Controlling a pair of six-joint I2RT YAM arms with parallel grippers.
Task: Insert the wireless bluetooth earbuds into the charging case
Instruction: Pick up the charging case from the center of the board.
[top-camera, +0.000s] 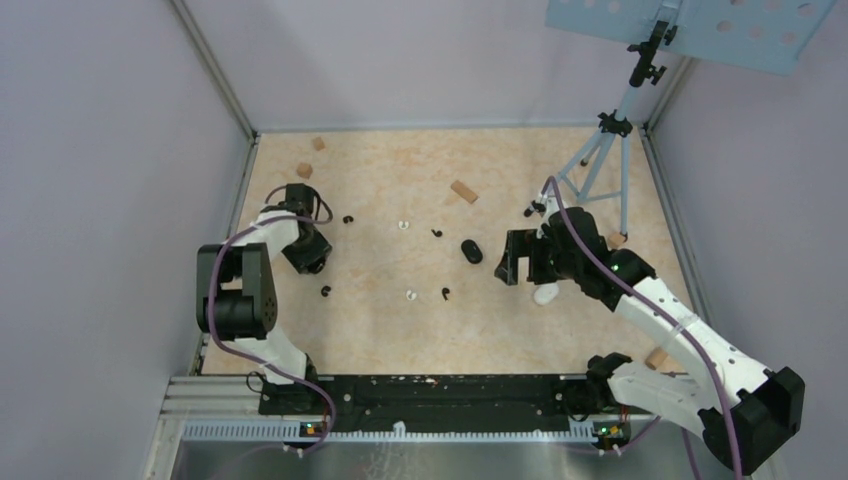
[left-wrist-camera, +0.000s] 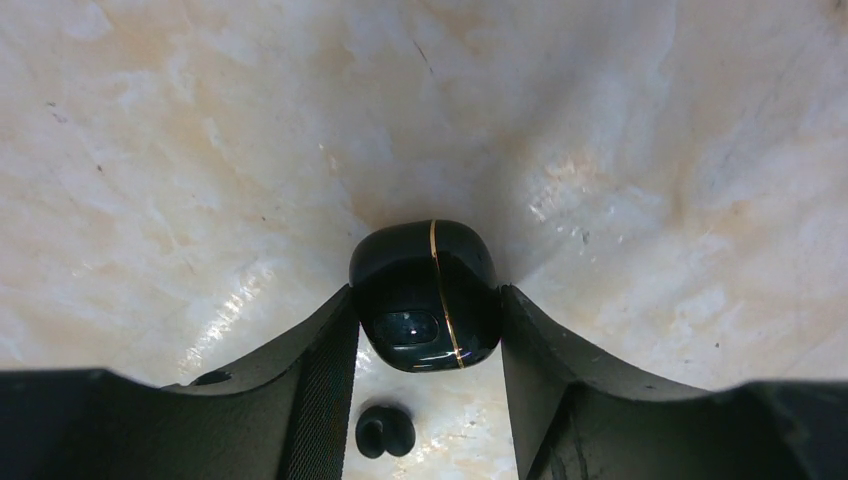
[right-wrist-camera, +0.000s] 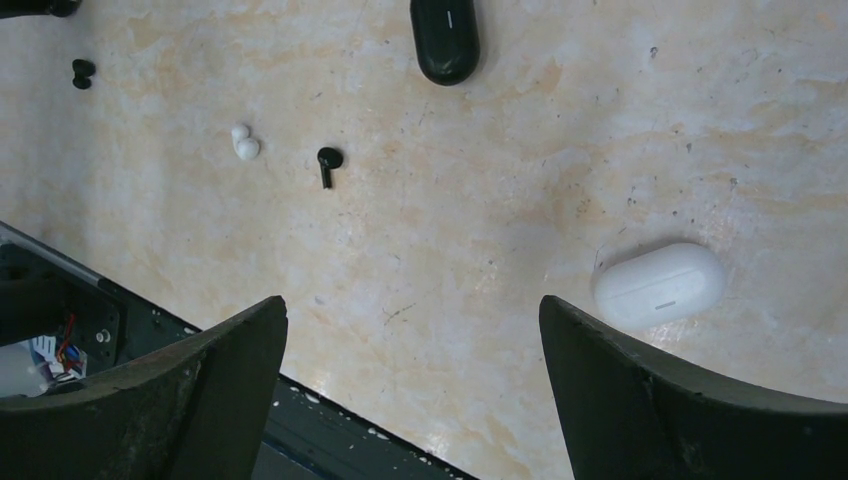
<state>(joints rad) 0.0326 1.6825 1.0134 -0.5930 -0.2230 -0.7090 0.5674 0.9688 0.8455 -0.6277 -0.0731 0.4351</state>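
My left gripper (top-camera: 310, 250) (left-wrist-camera: 428, 300) is shut on a glossy black charging case with a thin gold seam (left-wrist-camera: 428, 295), held low over the table. A black earbud (left-wrist-camera: 385, 431) lies between the fingers, in front of the case. My right gripper (top-camera: 515, 258) (right-wrist-camera: 413, 310) is open and empty. A white case (top-camera: 546, 294) (right-wrist-camera: 660, 284) lies by its right finger, and a second black case (top-camera: 472, 251) (right-wrist-camera: 445, 38) lies ahead. Loose black earbuds (top-camera: 348, 219) (top-camera: 438, 234) (top-camera: 326, 291) (top-camera: 445, 294) (right-wrist-camera: 327, 163) and white earbuds (top-camera: 403, 225) (top-camera: 411, 295) (right-wrist-camera: 244, 142) lie mid-table.
Tan wooden blocks lie at the back left (top-camera: 304, 170), back middle (top-camera: 463, 191) and near right (top-camera: 657, 357). A tripod (top-camera: 600, 150) stands at the back right. Grey walls enclose the table; the black base rail (top-camera: 440, 392) runs along the near edge.
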